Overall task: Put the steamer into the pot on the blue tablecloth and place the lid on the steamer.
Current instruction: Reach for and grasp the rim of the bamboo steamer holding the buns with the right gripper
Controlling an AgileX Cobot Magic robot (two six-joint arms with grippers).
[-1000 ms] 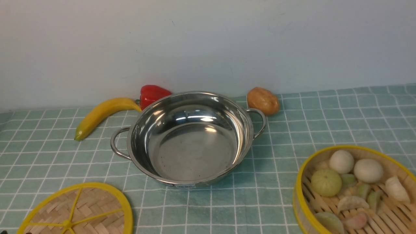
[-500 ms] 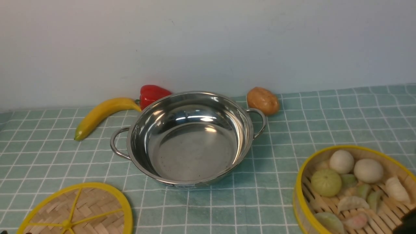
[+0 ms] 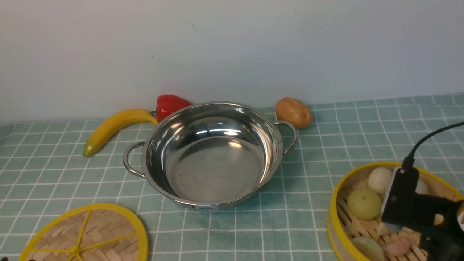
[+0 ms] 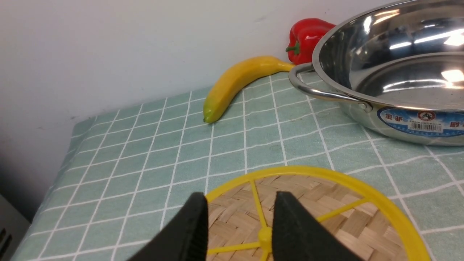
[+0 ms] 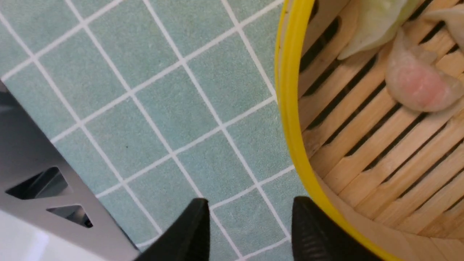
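In the front view the pot (image 3: pixel 214 166) sits at the centre of the frame on the blue tablecloth (image 3: pixel 326 145), its 2 loop handles pointing left and right and its shiny floor bare. The steamer (image 3: pixel 330 217) stands on the cloth at the lower right, well apart from the pot, with buns and dumplings on its slatted floor. The lid (image 3: pixel 98 232) lies flat on the cloth at the lower left, cut by the frame's bottom edge. Behind the pot we see a banana (image 3: pixel 112 127) at the left, a red pepper (image 3: pixel 170 103) just beside the pot's rim, and a brown round item (image 3: pixel 293 112) near the right handle.

The right arm (image 3: pixel 417 210) reaches over the steamer from the lower right corner, hiding some of the food. In the right wrist view the right gripper (image 5: pixel 250 203) has its 2 fingers spread with only cloth between them, 1 finger close by the steamer's yellow rim; it holds nothing. In the left wrist view the left gripper (image 4: pixel 239 197) hangs over the lid, its 2 fingers apart on either side of a yellow spoke near the hub; they do not touch the lid.
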